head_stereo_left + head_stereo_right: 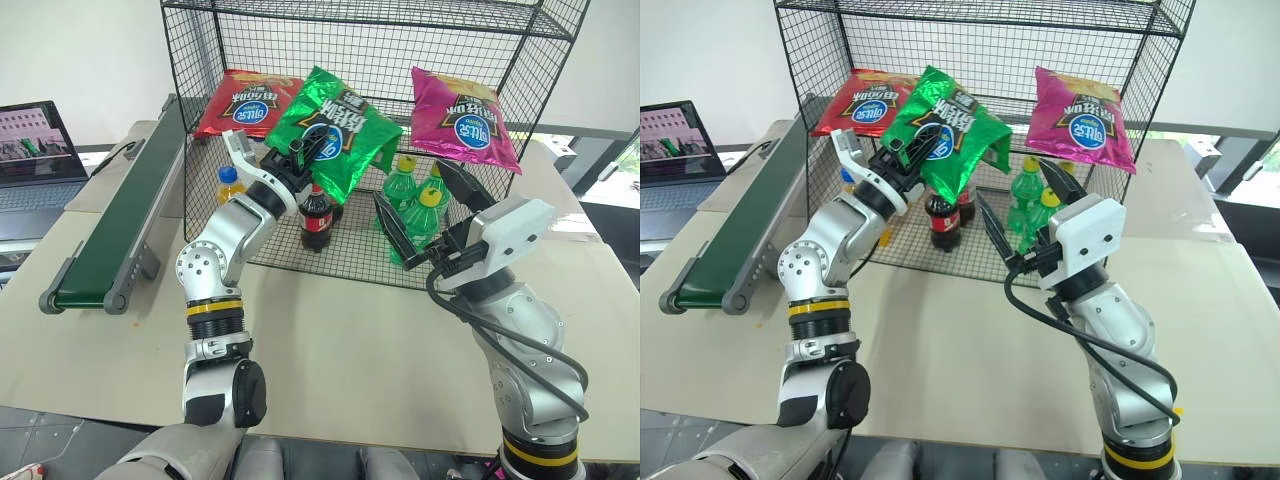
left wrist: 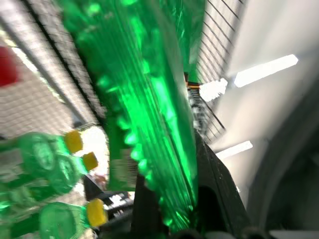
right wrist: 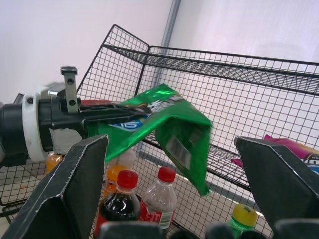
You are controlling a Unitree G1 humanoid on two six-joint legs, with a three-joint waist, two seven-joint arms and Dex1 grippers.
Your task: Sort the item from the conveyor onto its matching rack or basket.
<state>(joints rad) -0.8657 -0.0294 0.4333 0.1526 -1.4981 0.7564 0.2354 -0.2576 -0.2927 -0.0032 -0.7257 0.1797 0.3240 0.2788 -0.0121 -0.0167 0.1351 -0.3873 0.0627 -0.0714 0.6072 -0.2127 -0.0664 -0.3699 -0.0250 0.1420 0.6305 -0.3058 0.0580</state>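
Observation:
The item, a shiny green chip bag with a blue round logo, hangs in front of the black wire rack, between a red bag and a magenta bag on the slanted shelf. My left gripper is shut on the bag's lower left edge and holds it up above the bottles; the left wrist view shows the green foil pinched between its fingers. My right gripper stands open to the right, in front of the rack's lower part, with nothing in it. The dark green conveyor lies at the left, bare.
A red bag and a magenta bag lie on the rack's slanted shelf. Cola, orange and green bottles stand on the rack's floor. A laptop sits at the far left on the beige table.

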